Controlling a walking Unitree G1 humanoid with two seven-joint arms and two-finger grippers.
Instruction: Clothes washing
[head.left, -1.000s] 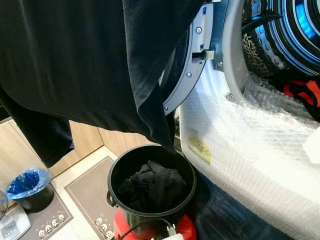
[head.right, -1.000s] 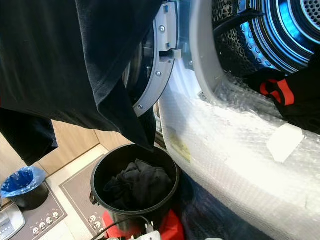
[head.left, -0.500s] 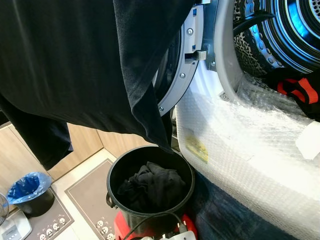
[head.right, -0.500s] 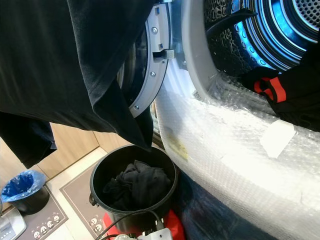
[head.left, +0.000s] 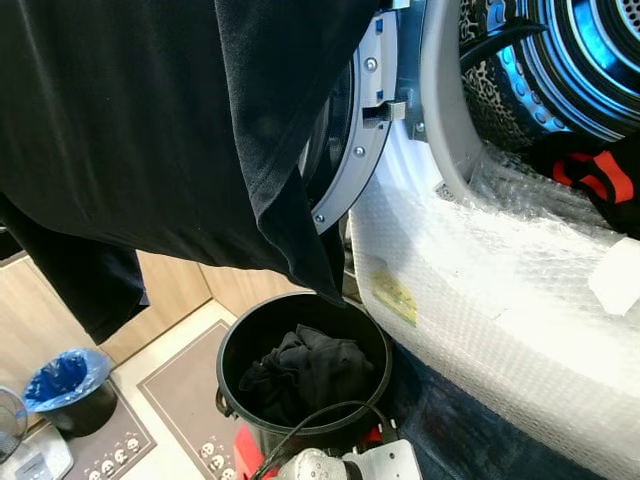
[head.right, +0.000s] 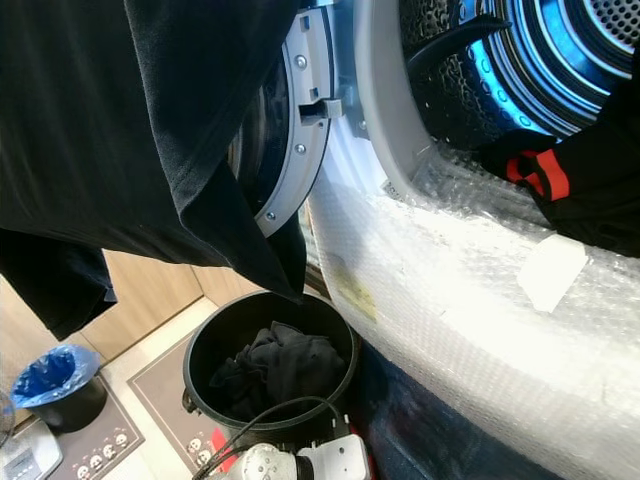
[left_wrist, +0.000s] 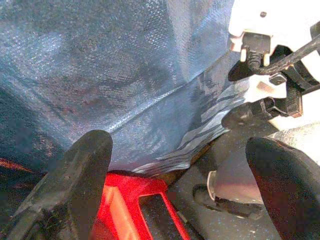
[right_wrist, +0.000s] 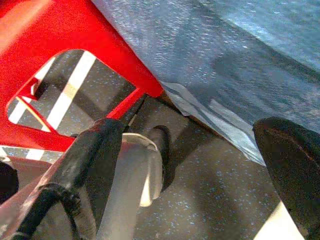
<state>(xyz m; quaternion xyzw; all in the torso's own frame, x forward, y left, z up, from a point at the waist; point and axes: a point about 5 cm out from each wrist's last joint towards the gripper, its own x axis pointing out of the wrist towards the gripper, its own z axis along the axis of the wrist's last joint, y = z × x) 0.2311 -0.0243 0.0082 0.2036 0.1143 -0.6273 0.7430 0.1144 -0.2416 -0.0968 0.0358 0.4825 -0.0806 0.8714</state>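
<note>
Wooden cabinets (head.left: 180, 285) back the black bucket (head.left: 303, 372) of dark clothes (head.left: 305, 368), beside the bubble-wrapped washer (head.left: 500, 290); no legible writing. My view shifted slightly. Both jaws hang released, empty, low.

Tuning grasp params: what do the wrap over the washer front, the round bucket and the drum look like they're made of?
Wrap: clear bubble wrap by its dimpled, glinting surface, probably thin plastic film.
Bucket: black, smooth-walled, with a moulded rim; likely hard plastic, though painted metal can't be ruled out. Dark cloth lies inside.
Drum: shiny ribbed and perforated metal, most likely stainless steel, lit blue.
</note>
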